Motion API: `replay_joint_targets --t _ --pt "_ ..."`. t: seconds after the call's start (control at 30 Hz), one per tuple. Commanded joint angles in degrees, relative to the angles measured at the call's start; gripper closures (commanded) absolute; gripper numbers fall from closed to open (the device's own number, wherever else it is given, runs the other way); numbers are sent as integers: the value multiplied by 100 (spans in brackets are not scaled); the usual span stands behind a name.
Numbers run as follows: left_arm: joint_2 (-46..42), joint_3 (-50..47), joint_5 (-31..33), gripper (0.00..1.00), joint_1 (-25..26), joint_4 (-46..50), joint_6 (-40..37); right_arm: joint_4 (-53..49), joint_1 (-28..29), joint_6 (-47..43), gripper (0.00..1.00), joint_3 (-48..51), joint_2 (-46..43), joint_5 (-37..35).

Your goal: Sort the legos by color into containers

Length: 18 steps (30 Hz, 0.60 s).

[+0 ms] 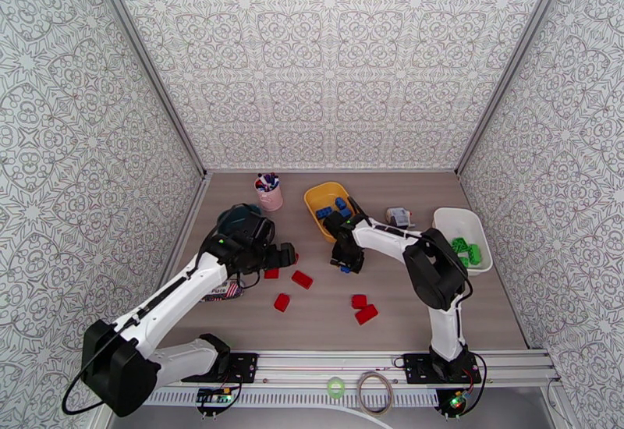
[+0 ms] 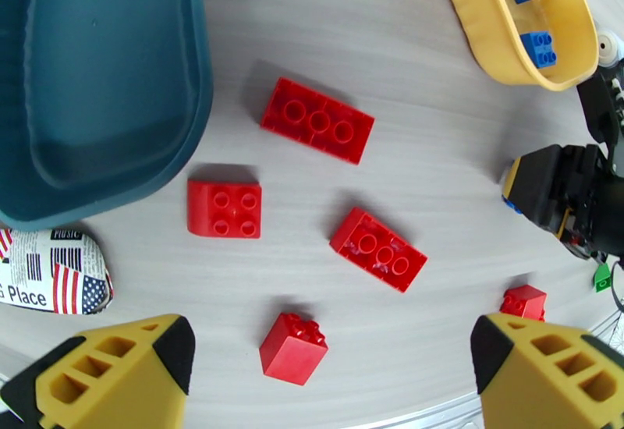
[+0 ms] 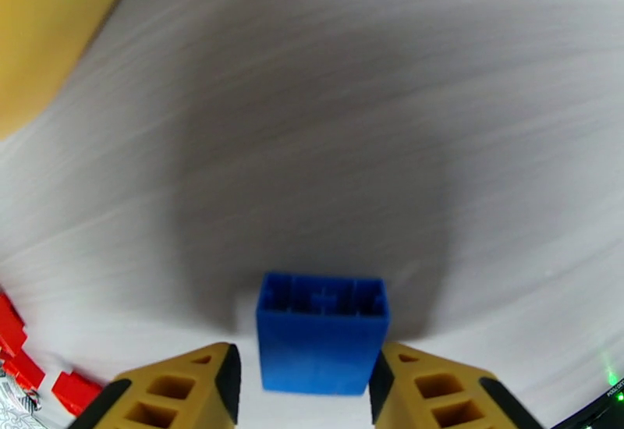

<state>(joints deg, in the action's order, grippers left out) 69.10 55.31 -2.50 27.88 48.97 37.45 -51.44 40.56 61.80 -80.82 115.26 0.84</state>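
Your right fingers [image 3: 226, 380] are closed partway on a blue brick [image 3: 321, 333], one pad against each side, with its hollow underside turned to the wrist camera. The brick is over bare desk [image 3: 351, 111], just beside the yellow tray [image 1: 312, 190], where other blue bricks [image 2: 538, 44] lie. Your left fingers [image 2: 117, 368] stand wide apart with nothing between them. They hover above five red bricks [image 2: 317, 120] scattered on the desk next to the teal tray [image 2: 101, 111]. Green bricks [image 1: 466, 251] sit in the white tray [image 1: 444, 216] on the right side.
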Motion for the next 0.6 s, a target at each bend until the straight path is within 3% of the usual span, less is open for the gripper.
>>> replay_joint_targets --t 0.0,0.2,0.57 --pt "-68 -64 -191 1 -90 -77 -86 36 38 128 56 163 34 21" --pt "139 -27 -414 2 -107 -290 -167 -1 40 208 65 412 -231 -151" --pt "1011 693 -861 6 220 -610 -224 -463 34 162 71 777 -1593 -647"
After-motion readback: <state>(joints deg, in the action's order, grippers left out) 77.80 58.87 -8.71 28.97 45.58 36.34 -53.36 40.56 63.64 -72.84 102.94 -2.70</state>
